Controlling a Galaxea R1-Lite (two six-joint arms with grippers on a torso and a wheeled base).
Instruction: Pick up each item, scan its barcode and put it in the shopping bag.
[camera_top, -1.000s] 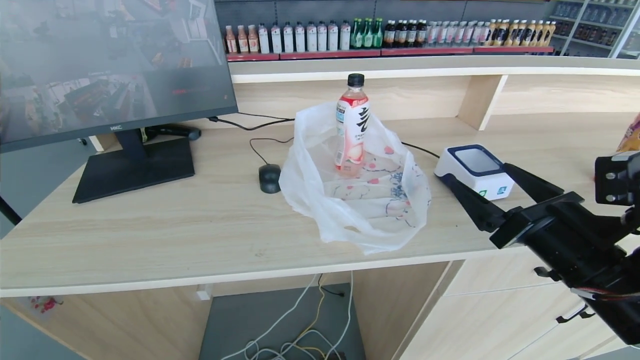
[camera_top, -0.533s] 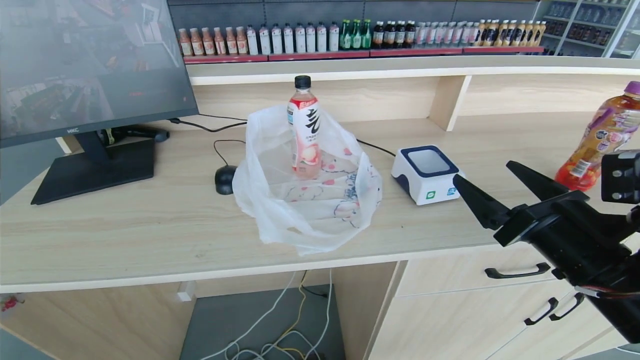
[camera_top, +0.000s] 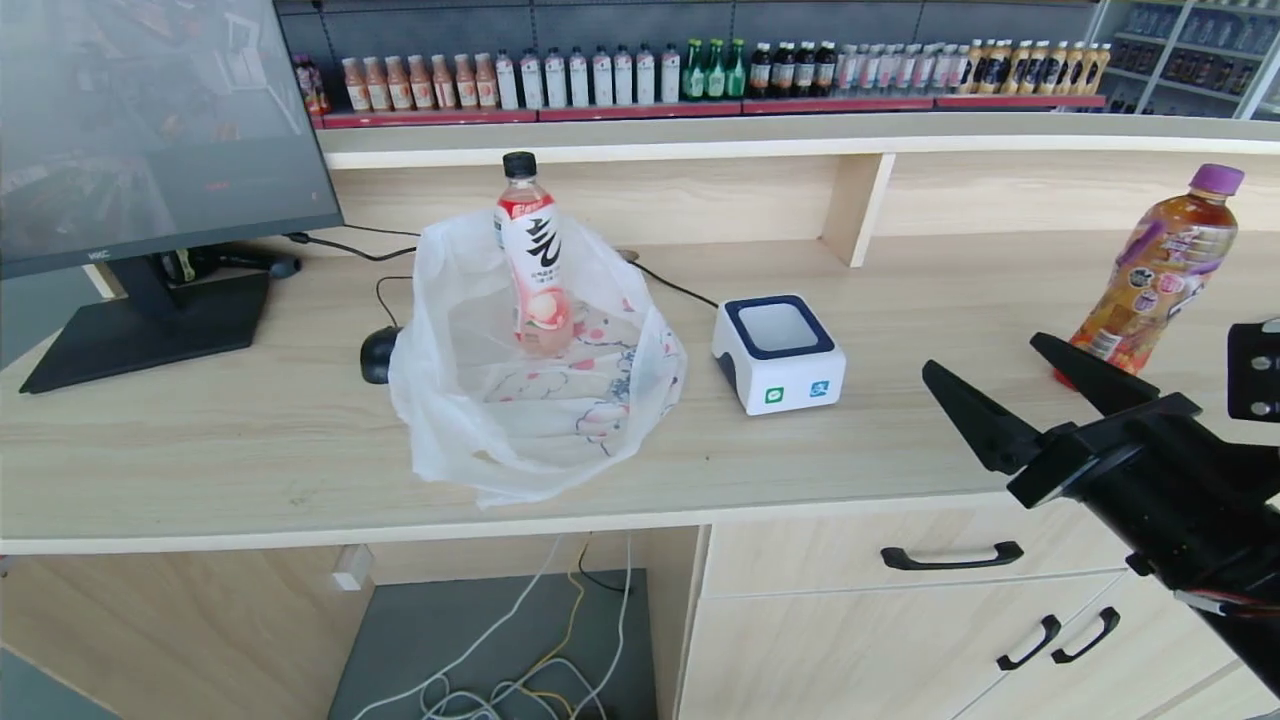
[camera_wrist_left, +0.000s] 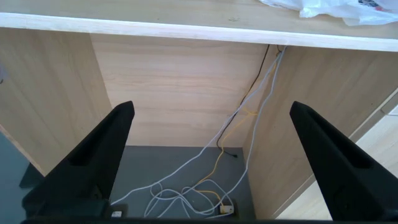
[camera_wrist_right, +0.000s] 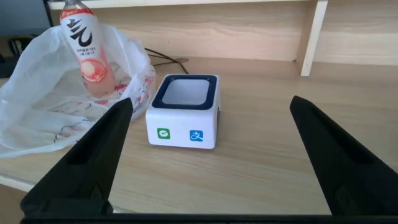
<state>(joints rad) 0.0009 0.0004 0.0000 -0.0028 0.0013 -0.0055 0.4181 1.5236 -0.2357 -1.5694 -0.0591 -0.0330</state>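
Observation:
A pink peach drink bottle stands upright inside the open white shopping bag on the wooden counter. To its right sits the white and blue barcode scanner. An orange drink bottle with a purple cap stands at the counter's right end. My right gripper hangs open above the counter's front edge, right of the scanner and just left of the orange bottle, with nothing between its fingers. My left gripper is open below the counter top, facing the cable recess.
A monitor on a black stand fills the counter's left end, with a black mouse beside the bag. A raised shelf with a wooden divider backs the counter. Drawers with black handles lie under it. Loose cables hang beneath.
The head camera has swung to the right, so the bag and scanner slid left in the picture and the orange bottle came fully into view. The right gripper stays open.

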